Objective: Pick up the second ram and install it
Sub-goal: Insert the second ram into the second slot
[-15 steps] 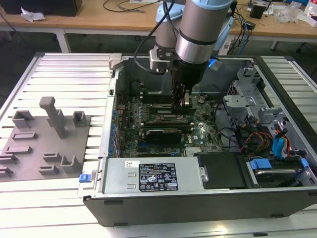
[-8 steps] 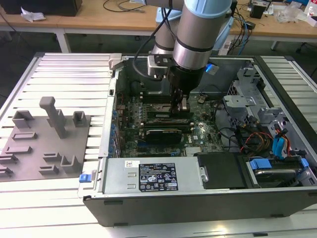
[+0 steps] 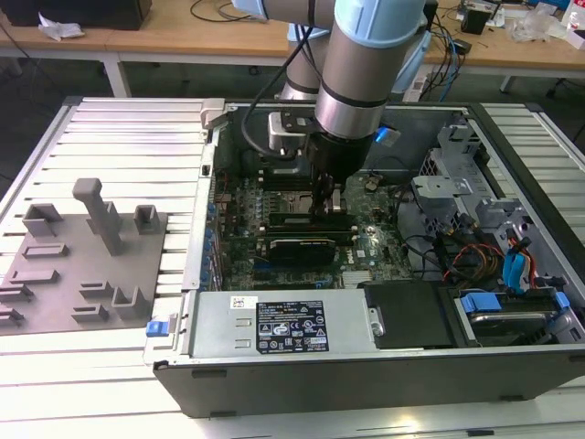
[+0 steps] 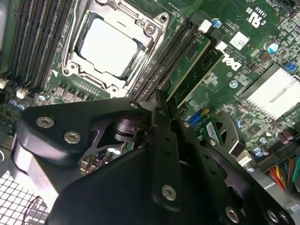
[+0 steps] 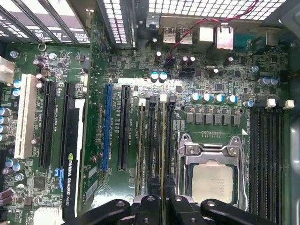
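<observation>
Gripper [image 5: 162,199] clenched on the second ram [image 5: 162,140], standing in slot beside CPU socket [image 5: 213,176]; seating apparently unfinished.

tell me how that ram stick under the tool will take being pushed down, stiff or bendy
The second ram is a thin flat board standing on edge, so it is probably stiff lengthwise but apt to tilt if pressed off-centre. It is likely light, being so thin.
</observation>
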### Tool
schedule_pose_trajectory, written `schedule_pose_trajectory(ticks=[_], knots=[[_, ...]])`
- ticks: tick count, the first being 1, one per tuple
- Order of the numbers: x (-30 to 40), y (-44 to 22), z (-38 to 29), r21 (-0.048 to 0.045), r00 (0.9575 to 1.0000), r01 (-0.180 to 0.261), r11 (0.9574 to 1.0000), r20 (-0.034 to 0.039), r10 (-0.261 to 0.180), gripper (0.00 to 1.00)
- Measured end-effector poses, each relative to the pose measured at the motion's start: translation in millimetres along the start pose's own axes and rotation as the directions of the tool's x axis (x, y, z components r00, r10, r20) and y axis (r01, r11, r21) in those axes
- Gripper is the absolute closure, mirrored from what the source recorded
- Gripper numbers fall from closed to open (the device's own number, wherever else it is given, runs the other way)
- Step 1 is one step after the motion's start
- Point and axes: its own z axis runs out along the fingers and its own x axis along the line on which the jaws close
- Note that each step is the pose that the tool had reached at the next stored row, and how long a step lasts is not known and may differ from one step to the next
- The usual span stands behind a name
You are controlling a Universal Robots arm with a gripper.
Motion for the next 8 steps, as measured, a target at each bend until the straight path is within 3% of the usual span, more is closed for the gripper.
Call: schedule_pose_trajectory(ticks=[8], knots=[[0.8,-0.2,6.2,0.0003,1.0,-0.009,1.0,0.0008,0.009,0.86]])
